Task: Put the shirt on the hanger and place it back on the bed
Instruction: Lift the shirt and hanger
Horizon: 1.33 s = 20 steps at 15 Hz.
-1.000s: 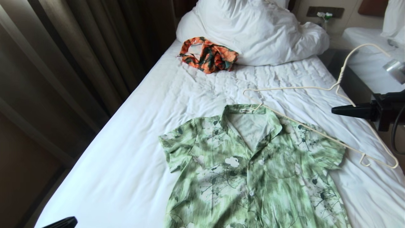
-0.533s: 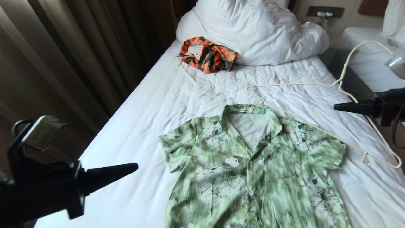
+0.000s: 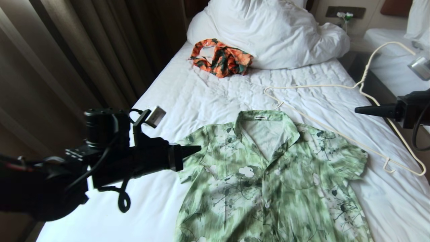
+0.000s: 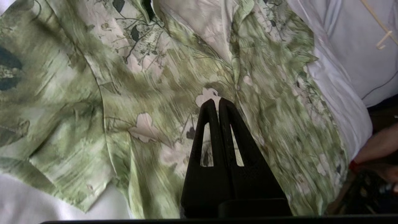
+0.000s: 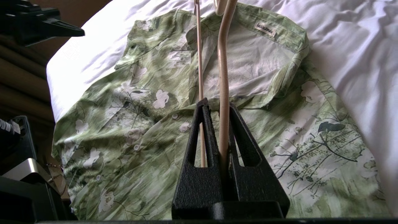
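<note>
A hotel room with brown curtains [image 3: 67,57] is framing the bed [image 3: 188,97], whose wrinkled white sheet is carrying the shirt and an orange-patterned garment. At far left, the left pincer [image 3: 198,148] [image 4: 216,101] is reaching in from the curtain side, its fingers [image 4: 228,109] pressed together and gripping nothing; its tip is hovering above the shirt's sleeve on that side. Directly ahead of this pincer the shirt [image 3: 268,178] [image 4: 161,77] [image 5: 192,124] is lying flat and face up, collar open and pointing toward the pillows [image 3: 268,30]. Beyond the left pincer, toward the headboard end, a crumpled orange-patterned garment [image 3: 220,57] is resting against the pillows. Between the two pincers, the hanger [image 3: 336,86] [image 5: 223,93] is tilting above the sheet, its near end hanging just beyond the collar and one wire crossing over the shirt's shoulder. At far right, the right pincer [image 3: 356,109] [image 5: 217,107] is clenching on the hanger's wire beside the hook, holding it aloft. Behind this pincer a second bed [image 3: 386,43] is showing partly.
</note>
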Tool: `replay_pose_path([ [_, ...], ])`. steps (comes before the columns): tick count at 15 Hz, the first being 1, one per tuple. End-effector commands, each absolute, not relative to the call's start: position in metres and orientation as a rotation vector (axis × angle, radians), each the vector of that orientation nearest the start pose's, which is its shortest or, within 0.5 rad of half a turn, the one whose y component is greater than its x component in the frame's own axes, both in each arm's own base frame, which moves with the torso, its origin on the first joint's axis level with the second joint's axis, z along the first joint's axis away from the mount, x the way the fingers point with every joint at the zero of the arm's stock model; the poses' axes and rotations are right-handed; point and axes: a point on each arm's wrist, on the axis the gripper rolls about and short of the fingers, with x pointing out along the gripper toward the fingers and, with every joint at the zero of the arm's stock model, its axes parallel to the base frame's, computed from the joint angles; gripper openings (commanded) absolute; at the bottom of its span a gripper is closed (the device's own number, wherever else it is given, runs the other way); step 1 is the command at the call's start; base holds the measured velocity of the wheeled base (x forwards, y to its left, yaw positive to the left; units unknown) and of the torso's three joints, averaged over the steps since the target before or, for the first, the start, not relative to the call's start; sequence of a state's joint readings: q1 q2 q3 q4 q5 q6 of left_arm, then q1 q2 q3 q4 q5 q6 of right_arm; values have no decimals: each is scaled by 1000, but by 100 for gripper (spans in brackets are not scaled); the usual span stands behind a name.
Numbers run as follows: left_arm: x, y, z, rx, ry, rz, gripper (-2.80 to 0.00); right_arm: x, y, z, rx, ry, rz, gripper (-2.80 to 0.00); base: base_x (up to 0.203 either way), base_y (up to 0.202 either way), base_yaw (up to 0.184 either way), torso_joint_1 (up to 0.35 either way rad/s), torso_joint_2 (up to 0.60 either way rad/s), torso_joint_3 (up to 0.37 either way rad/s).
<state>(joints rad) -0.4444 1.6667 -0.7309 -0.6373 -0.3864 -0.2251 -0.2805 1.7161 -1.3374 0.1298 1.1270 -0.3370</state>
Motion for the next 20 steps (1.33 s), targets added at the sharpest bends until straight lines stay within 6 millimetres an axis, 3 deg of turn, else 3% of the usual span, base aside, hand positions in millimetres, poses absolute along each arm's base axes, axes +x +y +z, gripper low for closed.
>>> replay_pose_path([
  [1, 293, -157, 143, -188, 465, -767, -280, 308, -70, 256, 34, 258, 879, -280, 0, 0, 0, 0, 0, 0],
  [7, 348, -211, 137, -163, 369, -739, -280, 310, -77, 248, 53, 276, 860, -280, 0, 0, 0, 0, 0, 0],
  [10, 360, -221, 116, -102, 381, -736, -280, 312, -77, 243, 65, 290, 861, -280, 0, 0, 0, 0, 0, 0],
  [11, 364, -222, 109, -81, 383, -733, 0, 312, -78, 241, 65, 292, 861, -280, 0, 0, 0, 0, 0, 0],
  [17, 389, -236, 77, -74, 274, -717, 0, 313, -77, 235, 81, 308, 867, -280, 0, 0, 0, 0, 0, 0],
  [20, 399, -248, 70, -75, 240, -694, 0, 311, -77, 234, 84, 311, 867, -280, 0, 0, 0, 0, 0, 0],
])
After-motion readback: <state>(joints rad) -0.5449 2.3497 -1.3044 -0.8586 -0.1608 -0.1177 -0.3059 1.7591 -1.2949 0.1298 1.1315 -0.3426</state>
